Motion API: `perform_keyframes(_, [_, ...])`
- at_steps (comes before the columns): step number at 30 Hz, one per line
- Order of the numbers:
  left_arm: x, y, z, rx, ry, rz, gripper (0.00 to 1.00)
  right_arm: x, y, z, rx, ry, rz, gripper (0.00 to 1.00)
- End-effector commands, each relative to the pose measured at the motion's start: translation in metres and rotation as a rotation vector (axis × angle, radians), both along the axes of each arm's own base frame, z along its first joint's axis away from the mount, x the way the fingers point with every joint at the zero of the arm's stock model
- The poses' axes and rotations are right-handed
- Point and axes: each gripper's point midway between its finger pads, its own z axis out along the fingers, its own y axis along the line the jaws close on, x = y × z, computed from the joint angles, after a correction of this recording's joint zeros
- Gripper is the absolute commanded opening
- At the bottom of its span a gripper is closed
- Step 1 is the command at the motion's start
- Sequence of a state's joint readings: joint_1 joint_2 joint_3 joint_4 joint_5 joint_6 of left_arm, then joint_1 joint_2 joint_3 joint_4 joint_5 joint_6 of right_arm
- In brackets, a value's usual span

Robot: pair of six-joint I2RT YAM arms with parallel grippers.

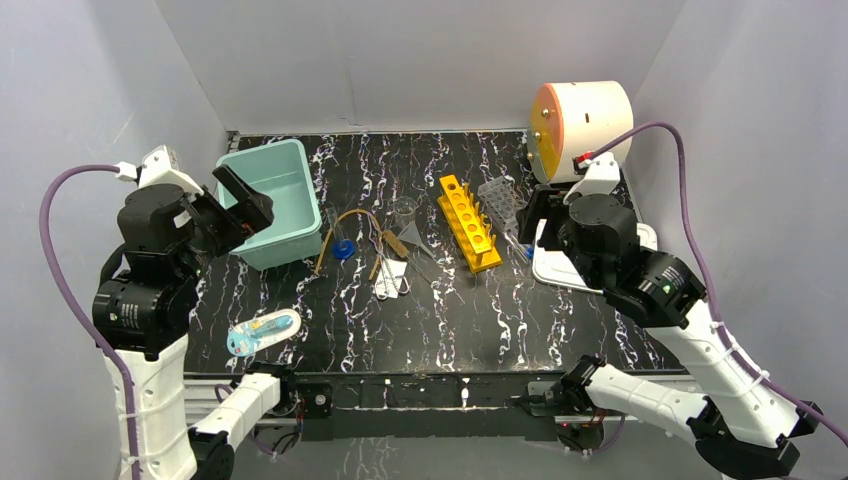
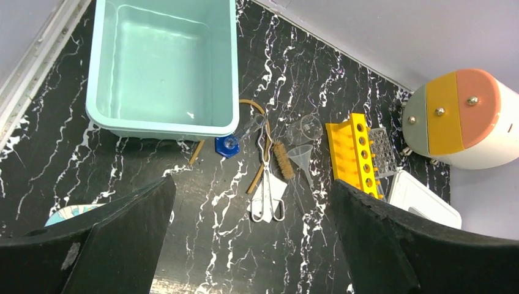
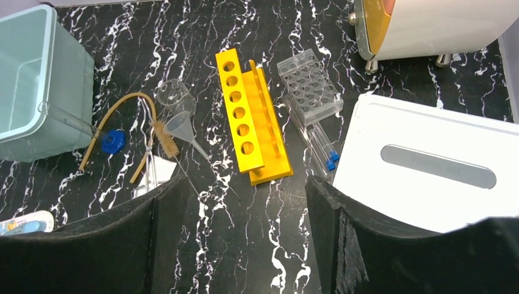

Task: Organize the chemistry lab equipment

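The lab equipment lies in the middle of the black marbled table. A yellow rack with round holes (image 1: 468, 222) lies beside a clear plastic tube rack (image 3: 309, 86) and loose blue-capped tubes (image 3: 321, 147). Left of them are a clear beaker (image 2: 304, 128), a clear funnel (image 2: 301, 156), a bristle brush (image 2: 283, 160), metal scissors (image 2: 267, 196) on white paper, an amber rubber tube (image 2: 257, 110) and a clear measuring cylinder with a blue base (image 1: 343, 249). My left gripper (image 1: 245, 200) hangs open and empty, high over the teal bin's near side. My right gripper (image 1: 533, 215) is open and empty just right of the clear rack.
An empty teal bin (image 1: 268, 200) stands at the back left. A white drum-shaped device with an orange face (image 1: 580, 118) stands at the back right, with a white flat lid (image 3: 428, 165) in front of it. A sealed packet (image 1: 263, 332) lies near the front left edge.
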State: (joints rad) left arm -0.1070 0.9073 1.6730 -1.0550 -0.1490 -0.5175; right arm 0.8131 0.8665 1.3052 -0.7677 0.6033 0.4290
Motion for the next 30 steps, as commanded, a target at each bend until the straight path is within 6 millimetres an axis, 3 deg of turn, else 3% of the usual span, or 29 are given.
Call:
perform_keyframes(1, [-0.001,-0.002,-0.002,-0.042,-0.010,0.015,0.98,0.003,0.003,-0.008,-0.007,0.021,-0.008,0.77])
perform_keyframes(8, [0.004,-0.018,0.009,-0.120,-0.133,-0.049,0.98,0.011,0.023,-0.021,-0.048,0.000,0.082,0.89])
perform_keyframes(10, [0.006,-0.041,0.000,-0.186,-0.131,-0.155,0.98,0.014,0.023,-0.024,-0.066,-0.003,0.076,0.98])
perform_keyframes(13, [0.007,-0.061,-0.017,-0.283,-0.094,-0.227,0.98,0.014,0.028,-0.032,-0.093,-0.007,0.114,0.99])
perform_keyframes(21, [0.007,-0.086,-0.033,-0.383,-0.027,-0.330,0.98,0.001,0.041,-0.118,-0.121,0.364,0.118,0.99])
perform_keyframes(23, [0.012,-0.087,-0.036,-0.388,-0.013,-0.327,0.98,-0.001,0.036,-0.136,-0.107,0.446,0.086,0.90])
perform_keyframes(26, [0.021,-0.087,-0.040,-0.399,0.003,-0.316,0.98,-0.008,0.039,-0.163,-0.059,0.559,0.102,0.63])
perform_keyframes(27, [0.025,-0.088,-0.042,-0.404,0.008,-0.316,0.98,-0.011,0.043,-0.171,-0.048,0.579,0.122,0.58])
perform_keyframes(30, [0.034,-0.092,-0.046,-0.428,0.025,-0.313,0.98,-0.013,0.049,-0.194,-0.054,0.603,0.165,0.55])
